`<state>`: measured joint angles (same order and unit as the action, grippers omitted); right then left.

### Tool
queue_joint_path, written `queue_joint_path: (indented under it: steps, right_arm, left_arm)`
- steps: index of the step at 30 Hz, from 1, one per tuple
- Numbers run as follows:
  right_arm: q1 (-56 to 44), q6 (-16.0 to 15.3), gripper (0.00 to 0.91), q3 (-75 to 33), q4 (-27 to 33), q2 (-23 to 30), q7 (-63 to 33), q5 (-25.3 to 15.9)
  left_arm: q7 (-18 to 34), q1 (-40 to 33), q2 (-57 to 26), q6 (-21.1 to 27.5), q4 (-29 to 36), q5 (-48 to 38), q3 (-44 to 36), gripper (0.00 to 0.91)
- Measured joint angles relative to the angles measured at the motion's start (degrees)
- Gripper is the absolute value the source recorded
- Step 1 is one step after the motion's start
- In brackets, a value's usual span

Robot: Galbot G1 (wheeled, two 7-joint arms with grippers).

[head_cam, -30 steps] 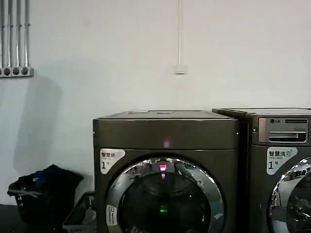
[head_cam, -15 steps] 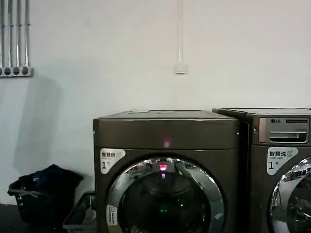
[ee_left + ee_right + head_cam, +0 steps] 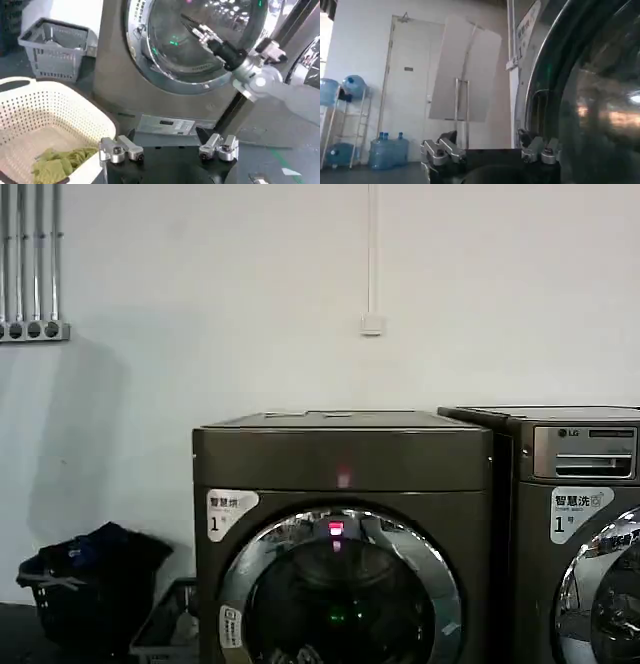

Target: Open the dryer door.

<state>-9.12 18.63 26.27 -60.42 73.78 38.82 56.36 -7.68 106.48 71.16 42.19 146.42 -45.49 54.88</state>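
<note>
Right tool [image 3: 192, 29] open, against dryer door [image 3: 200, 45] glass

- The dryer [image 3: 342, 534] stands against the far wall, with the second machine [image 3: 570, 524] just beside it on the right.
- The dryer door [image 3: 340, 594] sits in the dryer's front, below the upper panel.
- A dark basket [image 3: 85, 584] and a grey crate [image 3: 170, 624] stand on the floor left of the dryer.
- A slotted laundry basket [image 3: 50, 125] sits nearer, holding cloth [image 3: 60, 162].
- The right claw [image 3: 197, 31] is close before the door glass.
</note>
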Motion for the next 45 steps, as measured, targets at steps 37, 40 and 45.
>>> queue_joint_path:
  steps: [37,40,45]
  right_arm:
    - [3.4,-1.1,0.907,-0.1,13.8,9.4,-1.1,-3.7]
    - [3.6,-1.3,0.907,0.0,14.5,9.9,-1.1,-3.8]
    - [4.1,-1.8,0.907,0.4,15.4,10.6,-1.0,-3.8]
  left_arm:
    - [0.0,0.0,-0.1,0.0,0.0,-0.1,1.1,0.907]
    - [0.0,0.1,-0.1,0.0,0.0,-0.1,1.7,0.907]
    - [0.0,0.0,-0.2,0.0,0.0,-0.1,1.7,0.907]
